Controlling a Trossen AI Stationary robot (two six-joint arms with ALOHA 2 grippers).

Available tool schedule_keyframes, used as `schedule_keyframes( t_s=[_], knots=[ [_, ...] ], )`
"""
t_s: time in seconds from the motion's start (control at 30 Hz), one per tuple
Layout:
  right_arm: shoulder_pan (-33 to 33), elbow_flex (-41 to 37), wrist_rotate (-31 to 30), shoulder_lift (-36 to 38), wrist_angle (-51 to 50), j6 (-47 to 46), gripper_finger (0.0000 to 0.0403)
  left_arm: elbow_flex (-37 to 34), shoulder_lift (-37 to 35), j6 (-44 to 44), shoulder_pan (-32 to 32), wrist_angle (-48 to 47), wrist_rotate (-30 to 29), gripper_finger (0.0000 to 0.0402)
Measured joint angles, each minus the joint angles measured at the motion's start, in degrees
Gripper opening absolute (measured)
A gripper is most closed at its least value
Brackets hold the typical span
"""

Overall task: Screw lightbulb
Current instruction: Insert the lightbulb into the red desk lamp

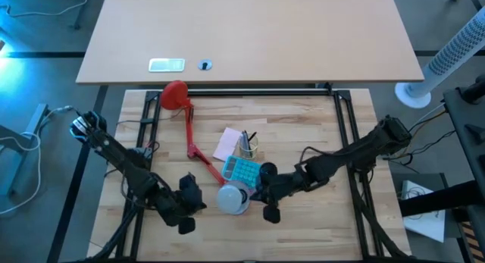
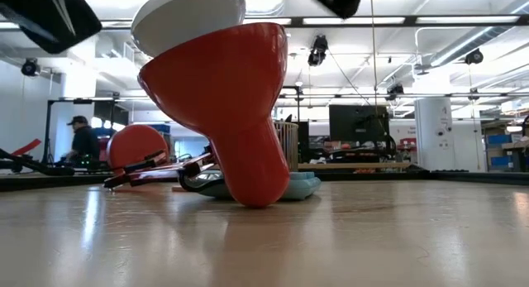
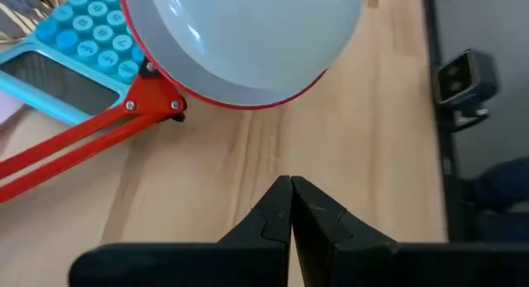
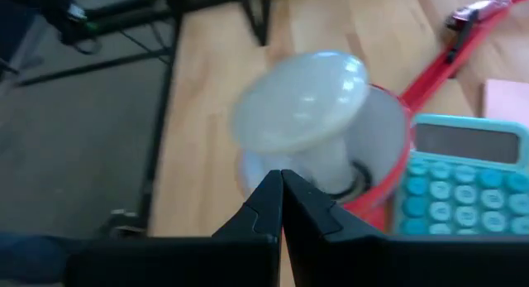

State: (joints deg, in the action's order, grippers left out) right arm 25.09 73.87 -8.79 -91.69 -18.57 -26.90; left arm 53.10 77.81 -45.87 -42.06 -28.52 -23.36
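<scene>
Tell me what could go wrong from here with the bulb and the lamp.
The lightbulb sits tilted in the lamp shade, so it may cross-thread or topple out. Both tools, left tool and right tool, are shut and off it; nothing steadies the shade, which stands on its narrow end and might tip.

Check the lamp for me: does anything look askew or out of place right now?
Yes. The lightbulb sits tilted in the lamp shade, leaning off the shade's axis, not straight in the socket. The shade itself stands tilted on the table. Both end effectors, left and right, are shut and off the bulb.
</scene>
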Motion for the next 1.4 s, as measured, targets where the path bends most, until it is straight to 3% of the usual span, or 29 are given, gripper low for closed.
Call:
schedule_keyframes(
  t_s=[0.33, 0.83, 1.27, 1.4],
  knots=[
    [2.7, 13.9, -2.5, -0.2, -14.5, -3.3, 0.0000, 0.4, -10.3, 0.8, -0.2, -2.3, -0.3, 0.0000],
    [2.8, 18.7, -22.6, 0.1, -13.3, -6.2, 0.0000, 0.5, -16.5, -1.5, -0.1, 3.2, -1.6, 0.0000],
    [2.8, 18.7, -19.4, 0.1, -12.1, -10.7, 0.0000, 0.5, -17.0, -2.3, 1.0, 3.2, -2.5, 0.0000],
    [2.7, 18.7, -21.4, -0.2, -11.9, -12.6, 0.0000, 0.5, -15.9, -1.0, 1.1, 3.1, -4.7, 0.0000]
  ],
)
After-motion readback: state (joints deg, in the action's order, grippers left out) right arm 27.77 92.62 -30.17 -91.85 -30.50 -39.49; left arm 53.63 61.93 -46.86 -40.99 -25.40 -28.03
